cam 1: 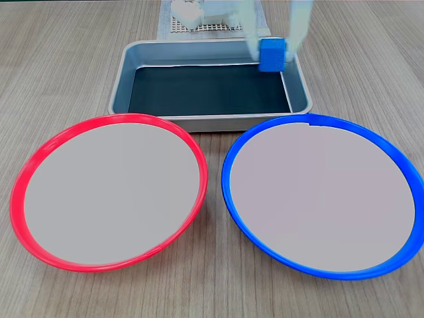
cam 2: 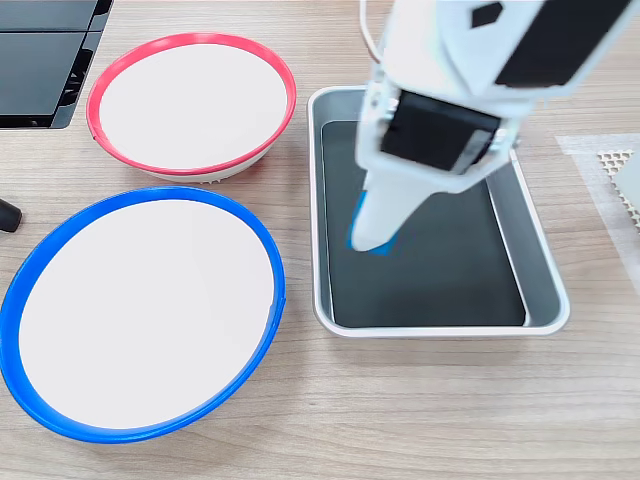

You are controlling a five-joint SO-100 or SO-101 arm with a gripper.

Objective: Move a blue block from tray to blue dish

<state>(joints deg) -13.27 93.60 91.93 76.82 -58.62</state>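
Wood-grain tabletop (cam 1: 79,59) carries everything: a grey tray (cam 1: 122,73) with a black bottom at the back of one fixed view, and two round dishes in front of it, the red dish (cam 1: 26,172) to the left and the blue dish (cam 1: 232,159) to the right. In the other fixed view the tray (cam 2: 545,290) lies to the right, the blue dish (cam 2: 40,270) nearest at lower left and the red dish (cam 2: 110,80) behind it.

The block (cam 1: 270,54) sits between the two pale fingers of the gripper (cam 1: 271,50), which close narrowly on its sides. It hangs at the tray's right rear corner, seemingly lifted clear of the black bottom, though how high is hard to judge. From above, the white arm hides most of it; only a blue sliver (cam 2: 355,215) peeks out beside the finger (cam 2: 380,225), over the tray's left part in that view.

By my reading, the grasp is made and the lift has begun, so the first part of the job looks done. What is left is the carry across the tray rim, the move over the blue dish, and the release. Both dishes are bare inside, and the tray holds nothing else that I can see.
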